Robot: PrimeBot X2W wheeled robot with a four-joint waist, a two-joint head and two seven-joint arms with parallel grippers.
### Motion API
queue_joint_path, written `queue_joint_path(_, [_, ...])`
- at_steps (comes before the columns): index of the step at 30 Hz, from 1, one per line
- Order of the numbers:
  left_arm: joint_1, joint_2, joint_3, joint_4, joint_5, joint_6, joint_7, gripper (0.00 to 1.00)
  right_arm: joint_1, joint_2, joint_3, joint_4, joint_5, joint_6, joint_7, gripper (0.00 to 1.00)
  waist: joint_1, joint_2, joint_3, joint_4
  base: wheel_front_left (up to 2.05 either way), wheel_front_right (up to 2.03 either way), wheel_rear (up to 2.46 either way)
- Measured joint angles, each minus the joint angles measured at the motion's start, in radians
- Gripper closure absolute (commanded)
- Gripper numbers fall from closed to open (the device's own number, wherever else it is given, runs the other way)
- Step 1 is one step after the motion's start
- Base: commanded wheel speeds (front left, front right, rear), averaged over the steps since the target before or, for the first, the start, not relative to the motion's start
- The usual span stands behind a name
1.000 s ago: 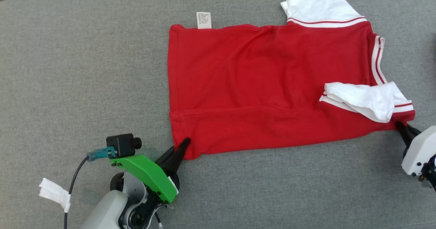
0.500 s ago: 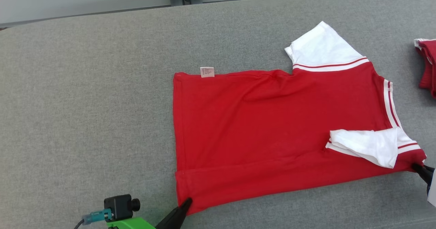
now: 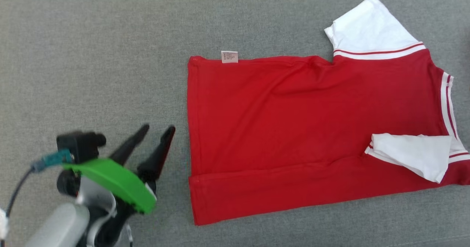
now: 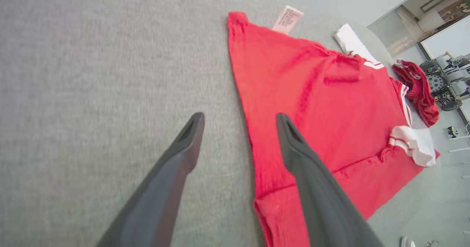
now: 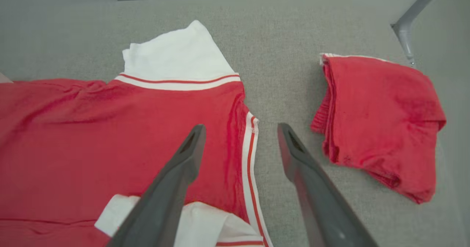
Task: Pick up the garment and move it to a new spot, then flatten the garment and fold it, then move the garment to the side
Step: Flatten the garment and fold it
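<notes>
Red T-shirt (image 3: 293, 129) lies on the grey tabletop (image 3: 91, 56), just right of my left gripper (image 3: 158, 128), whose jaws, like those of my right gripper (image 5: 240, 126), stand wide and empty; I'd judge it light and limp, best pinched at hem corner and shoulder.

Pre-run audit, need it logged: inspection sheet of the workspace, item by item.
Surface: grey fabric surface, flat.
Job's things: red garment spread out, near edge folded up, one white sleeve folded onto the body; care label pokes out at the far edge.
Clutter: folded red cloth apart, past the collar end.
Grippers: left gripper open, beside the hem end, off the garment; right gripper open over the striped collar, holding nothing.
Cables: dark cable with teal plug at the left wrist camera.
Surroundings: metal post; equipment on the floor beyond.
</notes>
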Motion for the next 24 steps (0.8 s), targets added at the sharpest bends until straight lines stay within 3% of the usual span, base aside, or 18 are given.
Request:
queue_joint_path(3, [-0.218, -0.01, -0.008, 0.048, 0.037, -0.015, 0.077, 0.0, -0.204, 0.007, 0.046, 0.042, -0.061, 0.0, 0.039, 0.0, 0.0001, 0.0, 0.059, 0.006, 0.0, 0.0, 0.0])
queue_joint_path(7, [-0.461, -0.109, -0.065, 0.215, 0.062, -0.045, 0.151, 0.0, -0.452, 0.042, 0.156, 0.174, -0.168, 0.0, 0.071, 0.0, 0.0002, 0.0, 0.143, 0.023, 0.0, 0.0, 0.0])
queue_joint_path(12, [-0.637, -0.207, -0.112, 0.376, 0.061, -0.097, 0.206, 0.0, -0.645, 0.056, 0.246, 0.353, -0.263, 0.0, 0.073, 0.0, 0.0002, 0.0, 0.233, 0.06, 0.0, 0.0, 0.0])
queue_joint_path(18, [-0.703, -0.278, -0.127, 0.46, 0.046, -0.142, 0.193, 0.0, -0.752, 0.089, 0.284, 0.544, -0.291, 0.0, 0.017, 0.0, 0.0001, 0.0, 0.292, 0.112, 0.0, 0.0, 0.0])
queue_joint_path(24, [-0.722, -0.298, -0.148, 0.487, 0.046, -0.165, 0.188, 0.0, -0.816, 0.086, 0.322, 0.636, -0.291, -0.002, -0.037, 0.0, 0.0, 0.0, 0.309, 0.143, 0.0, 0.0, 0.0])
